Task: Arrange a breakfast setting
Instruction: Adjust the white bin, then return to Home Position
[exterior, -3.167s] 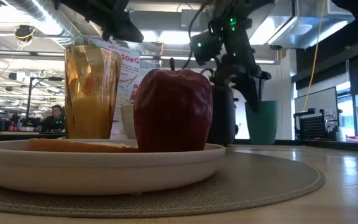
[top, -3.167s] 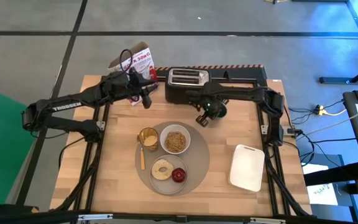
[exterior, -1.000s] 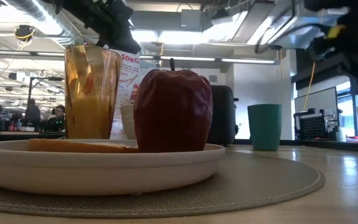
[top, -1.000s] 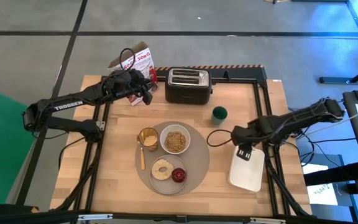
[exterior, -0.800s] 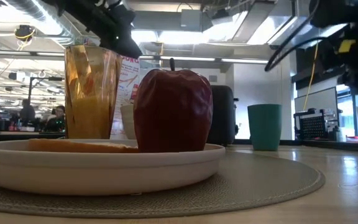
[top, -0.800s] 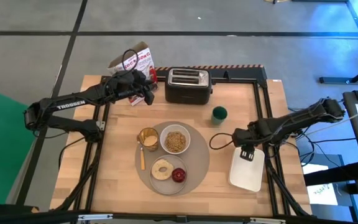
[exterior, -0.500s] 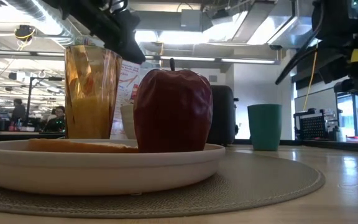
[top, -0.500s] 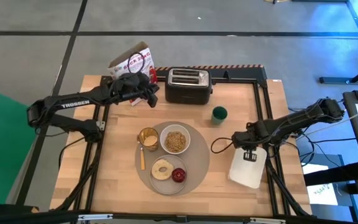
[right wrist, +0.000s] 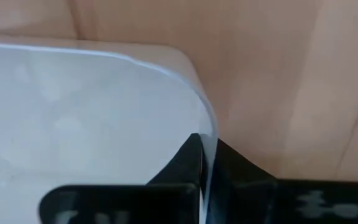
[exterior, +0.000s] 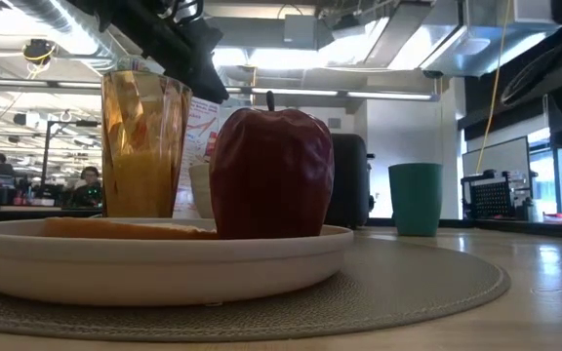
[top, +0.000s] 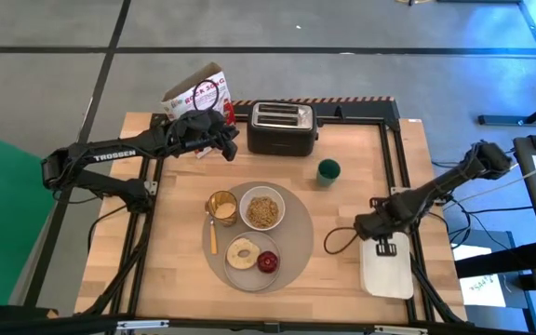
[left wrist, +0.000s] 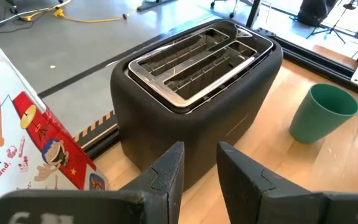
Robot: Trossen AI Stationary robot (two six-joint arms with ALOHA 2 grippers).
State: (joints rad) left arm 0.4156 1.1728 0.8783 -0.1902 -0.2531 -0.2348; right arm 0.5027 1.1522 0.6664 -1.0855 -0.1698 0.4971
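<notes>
Breakfast set on the mat; right gripper clamped on the tray.
Left gripper (top: 226, 147) hovers beside the toaster (top: 282, 126), its fingers (left wrist: 166, 177) slightly apart and empty. At table centre, the mat (top: 298, 244) carries the cup (top: 221, 206), utensil (top: 214, 237), bowl (top: 262, 210), and plate (top: 249, 254) with bagel (top: 244, 251) and apple (top: 267, 262). A green cup (top: 328, 169) stands apart. Right gripper (top: 382, 245) pinches the tray (top: 389, 272) rim near the right edge.

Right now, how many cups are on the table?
2. The amber cup stands on the round placemat beside the cereal bowl; the green cup stands on bare wood nearer the toaster.
</notes>
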